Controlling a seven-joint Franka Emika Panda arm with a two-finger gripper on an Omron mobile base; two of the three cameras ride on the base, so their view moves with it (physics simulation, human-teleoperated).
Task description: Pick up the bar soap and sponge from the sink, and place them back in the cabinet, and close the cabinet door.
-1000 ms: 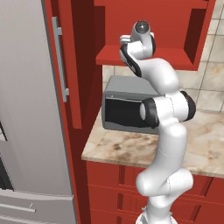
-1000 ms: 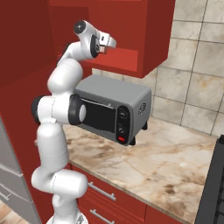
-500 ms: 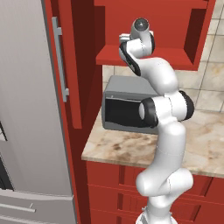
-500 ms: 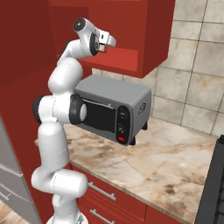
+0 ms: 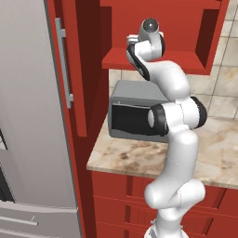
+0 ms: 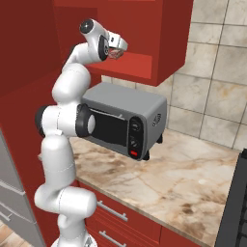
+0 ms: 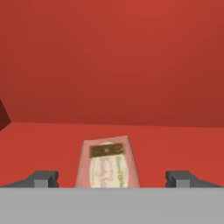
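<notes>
- Since the earlier frames, the arm has hardly shifted; the hand has stayed at the cabinet's shelf.
- Left base view: arm rises from lower right, bends up past the grey toaster oven (image 5: 139, 114) and ends at the red shelf (image 5: 186, 62) of the cabinet (image 5: 209, 32). Toaster oven stands on the marbled counter (image 5: 130, 158). Tall grey fridge door (image 5: 32, 116) at left.
- Right base view: gripper (image 6: 117, 50) sits at the front edge of the shelf, above the toaster oven. A small pinkish thing shows at the jaws; too small to tell whether it touches them.
- Hand view: jaws released, the two dark fingertips (image 7: 43, 178) standing wide apart. The bar soap (image 7: 108, 162), pinkish with a pale label, lies flat on the red shelf between them, clear of both tips. Red back wall of the cabinet behind it.
</notes>
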